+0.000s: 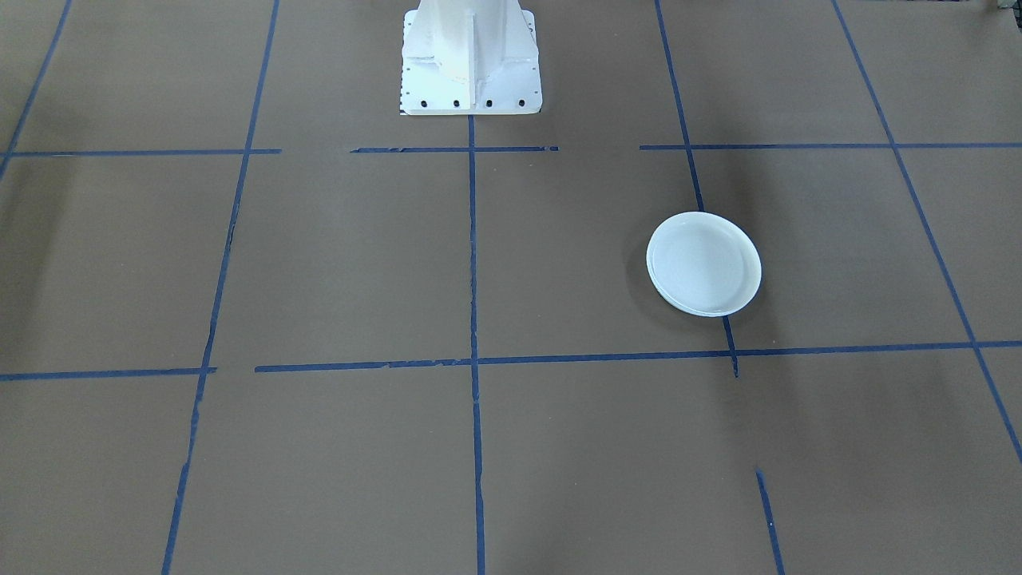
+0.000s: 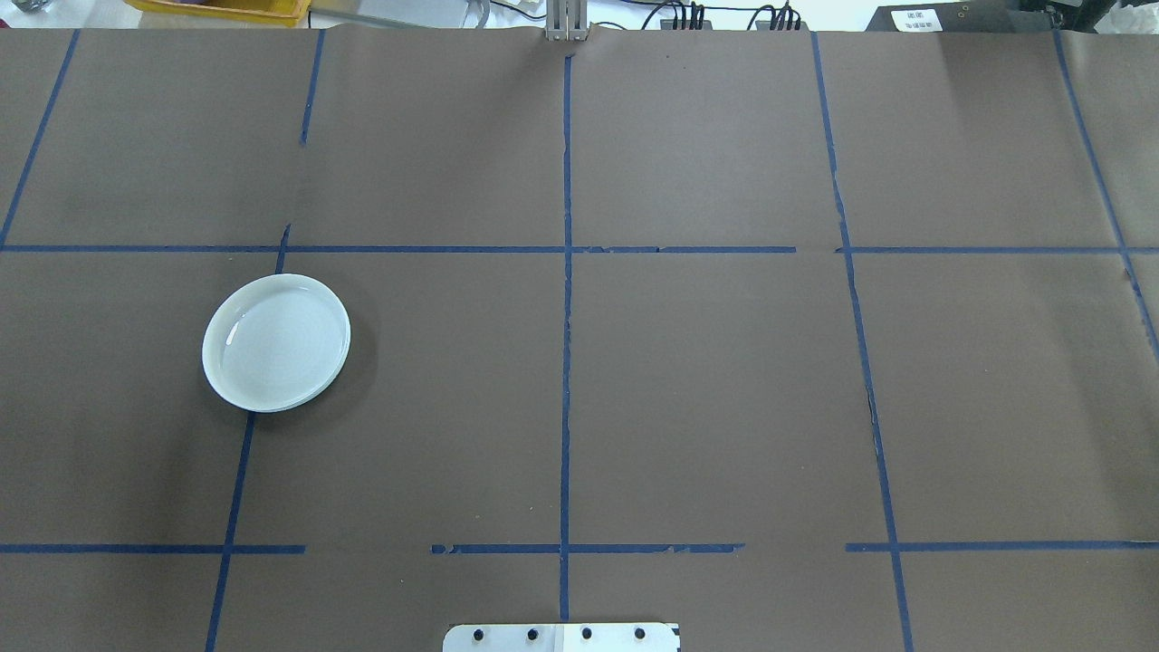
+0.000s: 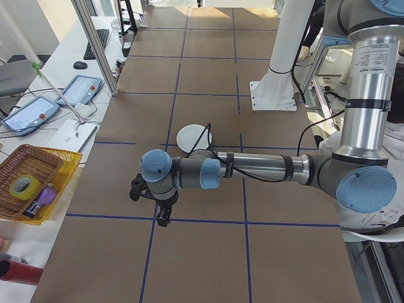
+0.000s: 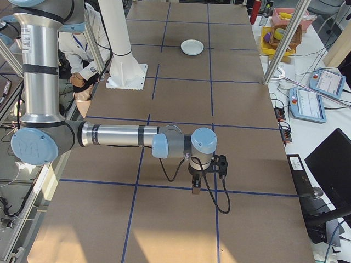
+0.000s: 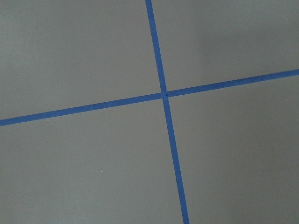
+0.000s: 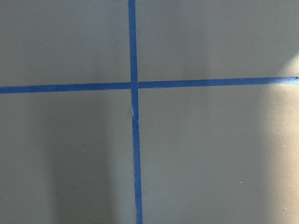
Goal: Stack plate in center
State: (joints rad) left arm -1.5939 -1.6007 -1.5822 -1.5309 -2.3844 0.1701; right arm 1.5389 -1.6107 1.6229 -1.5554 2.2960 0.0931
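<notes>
A single plate (image 2: 276,342) lay on the brown table (image 2: 706,380), on the robot's left side, at about nine o'clock from the table's middle in the overhead view. It was pale, glossy and round with a raised rim, and it sat over one of the blue tape lines (image 2: 567,317) that divided the table into squares. In the front-facing view the same plate (image 1: 703,263) showed at about three o'clock from the middle, well apart from the white robot base (image 1: 470,60) at twelve o'clock.

The left gripper (image 3: 158,203) hung over the table at the end of its outstretched arm, seen only from the table's left end; whether its jaws were wide or narrow could not be told. Its wrist camera looked down on a bare crossing of tape lines (image 5: 163,94).

The right gripper (image 4: 202,175) hung likewise over the table's other end, well apart from the plate (image 4: 192,47) at the far end at twelve o'clock. Its opening could not be told either. Its wrist camera also showed only a crossing of tape (image 6: 132,85).
</notes>
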